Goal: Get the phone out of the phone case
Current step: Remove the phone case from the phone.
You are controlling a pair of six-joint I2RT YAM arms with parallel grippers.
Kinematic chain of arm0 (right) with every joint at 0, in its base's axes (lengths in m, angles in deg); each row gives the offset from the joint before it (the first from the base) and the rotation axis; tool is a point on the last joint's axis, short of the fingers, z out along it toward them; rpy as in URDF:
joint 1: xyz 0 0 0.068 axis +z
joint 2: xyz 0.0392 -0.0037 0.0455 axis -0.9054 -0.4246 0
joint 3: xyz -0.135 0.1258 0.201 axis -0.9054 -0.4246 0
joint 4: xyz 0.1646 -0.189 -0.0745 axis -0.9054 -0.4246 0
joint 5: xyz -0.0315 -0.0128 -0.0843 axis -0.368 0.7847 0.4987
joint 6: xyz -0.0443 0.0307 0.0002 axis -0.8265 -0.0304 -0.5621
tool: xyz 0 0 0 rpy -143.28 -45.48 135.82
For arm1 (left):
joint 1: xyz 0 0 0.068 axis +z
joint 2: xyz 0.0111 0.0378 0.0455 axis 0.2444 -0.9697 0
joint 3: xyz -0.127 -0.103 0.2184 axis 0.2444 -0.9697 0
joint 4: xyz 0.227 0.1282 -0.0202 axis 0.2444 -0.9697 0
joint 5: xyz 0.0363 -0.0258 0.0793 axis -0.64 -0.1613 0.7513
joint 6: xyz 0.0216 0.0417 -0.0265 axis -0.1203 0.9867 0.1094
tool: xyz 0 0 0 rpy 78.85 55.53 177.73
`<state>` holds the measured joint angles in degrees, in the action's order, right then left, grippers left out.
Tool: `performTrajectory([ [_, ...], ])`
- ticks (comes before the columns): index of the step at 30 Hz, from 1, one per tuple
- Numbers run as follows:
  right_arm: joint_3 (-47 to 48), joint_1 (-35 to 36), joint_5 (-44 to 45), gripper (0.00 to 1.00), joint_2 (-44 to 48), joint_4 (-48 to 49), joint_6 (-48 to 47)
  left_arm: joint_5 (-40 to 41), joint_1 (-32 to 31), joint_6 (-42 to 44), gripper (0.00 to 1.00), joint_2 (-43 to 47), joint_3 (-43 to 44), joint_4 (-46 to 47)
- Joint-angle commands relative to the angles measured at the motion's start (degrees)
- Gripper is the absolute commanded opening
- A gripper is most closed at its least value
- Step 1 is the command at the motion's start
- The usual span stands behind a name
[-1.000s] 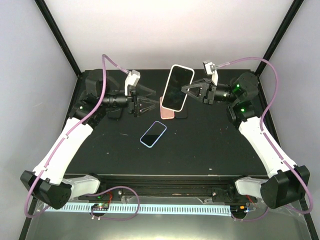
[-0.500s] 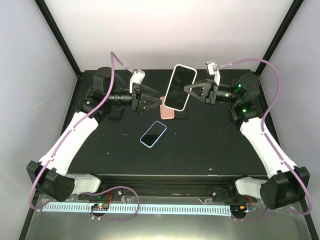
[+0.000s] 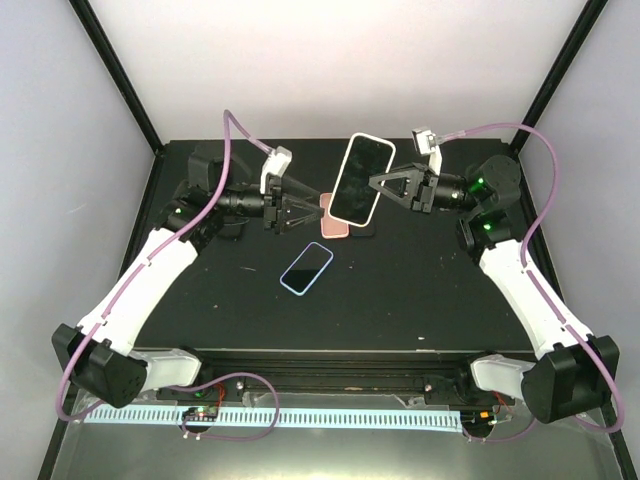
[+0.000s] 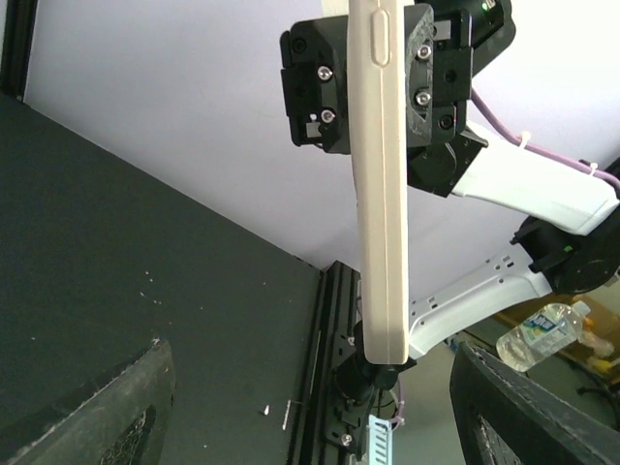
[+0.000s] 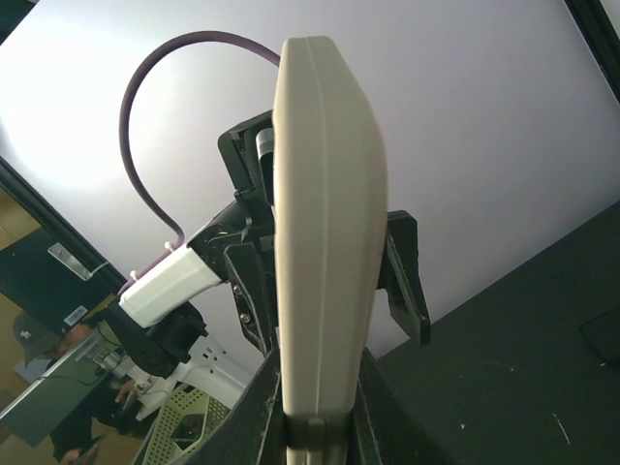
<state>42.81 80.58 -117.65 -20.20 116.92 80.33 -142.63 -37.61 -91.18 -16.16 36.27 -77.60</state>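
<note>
Phone: one in the air, dark screen toward the top camera, tilted with its far end higher, seated inside its case.
Case: one, cream-white, wrapped round the phone; a raised side button is moulded near its upper end in the left wrist view.
Right gripper: one, clenched on the cased phone at its right edge, holding it clear of the table.
Left gripper: one, just left of the phone's lower end. Its fingers are spread wide, with the case seen between them in both wrist views. No contact shows.
Arms: two, reaching in from either side of the phone.
Flat things lying under the phone: three in plain view.
Blue-rimmed handset: one, screen up, on the table nearer the camera than the phone and left of its lower end.
Pink slab: one, partly hidden beneath the phone's lower end; phone or bare cover, cannot tell.
Dark slab: one, touching or just beside the pink slab, under the phone's right side.
Bottle: one, clear plastic, off the table, low and right of the case in the left wrist view.
Writing: bottle label too blurred to read.
</note>
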Motion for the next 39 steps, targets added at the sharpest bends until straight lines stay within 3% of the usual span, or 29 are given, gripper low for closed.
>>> performTrajectory([
  [1,0.07,-0.23,1.08,0.01,2.32,4.75,1.64,-0.16,-2.16,3.07,0.79,0.34,1.28,0.61],
  [20,-2.72,-0.12,0.87,0.01,2.89,16.44,11.36,8.72,-2.0,3.13,0.63,-2.89,0.56,-1.47],
  [34,-4.75,-0.14,2.98,0.01,2.36,26.88,22.23,11.11,0.96,0.02,0.58,-4.2,-1.6,0.39],
  [39,-4.76,0.16,2.83,0.01,2.54,26.94,21.81,9.55,0.97,-0.86,0.58,-4.52,-1.38,1.58],
])
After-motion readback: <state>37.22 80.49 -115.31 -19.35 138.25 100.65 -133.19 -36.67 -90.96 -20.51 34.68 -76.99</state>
